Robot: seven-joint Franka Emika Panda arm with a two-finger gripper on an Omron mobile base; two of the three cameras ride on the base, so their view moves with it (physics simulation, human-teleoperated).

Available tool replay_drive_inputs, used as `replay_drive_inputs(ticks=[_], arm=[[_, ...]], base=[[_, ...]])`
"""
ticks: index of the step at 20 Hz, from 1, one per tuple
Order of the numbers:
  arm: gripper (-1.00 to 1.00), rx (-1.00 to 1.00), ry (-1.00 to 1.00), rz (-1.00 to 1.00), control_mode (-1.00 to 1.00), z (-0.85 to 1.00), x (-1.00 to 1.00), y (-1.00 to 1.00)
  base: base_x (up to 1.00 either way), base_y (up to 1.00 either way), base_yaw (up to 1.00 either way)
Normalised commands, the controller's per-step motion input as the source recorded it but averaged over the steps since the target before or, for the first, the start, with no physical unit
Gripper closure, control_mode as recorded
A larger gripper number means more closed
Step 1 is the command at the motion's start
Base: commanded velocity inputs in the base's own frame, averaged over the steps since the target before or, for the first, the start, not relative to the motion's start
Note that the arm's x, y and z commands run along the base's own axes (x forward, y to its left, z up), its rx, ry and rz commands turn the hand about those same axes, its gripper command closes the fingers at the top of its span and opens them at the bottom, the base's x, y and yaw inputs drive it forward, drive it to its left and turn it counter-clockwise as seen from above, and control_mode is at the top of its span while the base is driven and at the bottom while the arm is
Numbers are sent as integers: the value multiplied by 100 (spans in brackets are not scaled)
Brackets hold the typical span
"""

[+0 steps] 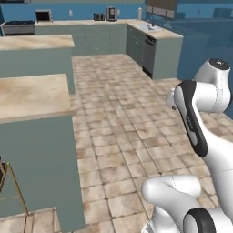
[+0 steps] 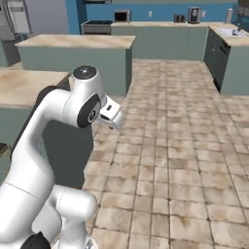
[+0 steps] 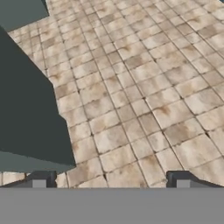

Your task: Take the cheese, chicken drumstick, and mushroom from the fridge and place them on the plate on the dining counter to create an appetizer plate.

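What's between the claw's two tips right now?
Nothing held: in the hand view the claw stands open, with bare tiled floor showing between its tips.

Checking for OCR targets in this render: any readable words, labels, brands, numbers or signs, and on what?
None readable.
Microwave on the back counter: dark front, no legible marking.
Coffee machine: too small and blurred to tell.
Fridge at upper left of the right base view: no visible lettering.
Robot arm: plain white and dark, no label seen.
Dining counter and tiled floor: pattern only, no text.
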Motion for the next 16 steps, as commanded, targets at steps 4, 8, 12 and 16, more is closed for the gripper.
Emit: replay_drive_inputs(ticks=[4,8,12,16], arm=[[-100,0,0,0,100,0,0,0],[-100,0,0,0,100,0,0,0],[-100,0,0,0,100,0,0,0],[-100,0,0,0,100,0,0,0]], base=[[100,-22,0],[100,0,0],[100,0,0],[100,0,0]])
